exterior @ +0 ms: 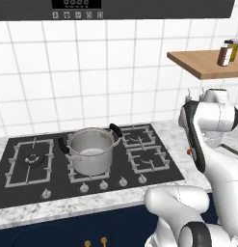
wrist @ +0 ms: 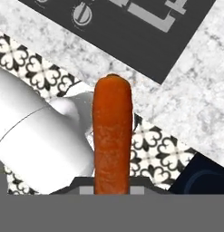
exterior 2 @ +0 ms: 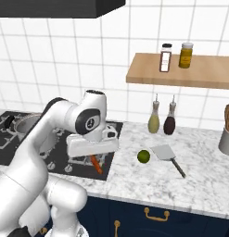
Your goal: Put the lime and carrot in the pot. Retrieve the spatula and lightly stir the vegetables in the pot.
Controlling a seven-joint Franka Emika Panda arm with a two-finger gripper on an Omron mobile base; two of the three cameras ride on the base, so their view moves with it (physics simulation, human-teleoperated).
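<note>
My gripper (wrist: pixel 112 188) is closed on the carrot (wrist: pixel 112 136), which sticks up mid-frame from between my fingers.

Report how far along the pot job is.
Done: nothing is in the pot yet; it looks empty on the stove. In hand: the gripper holds the carrot above the counter edge, the carrot sticking out from between the fingers. Left: drop the carrot in, fetch the lime from the counter, then take the spatula beside it and stir.
</note>
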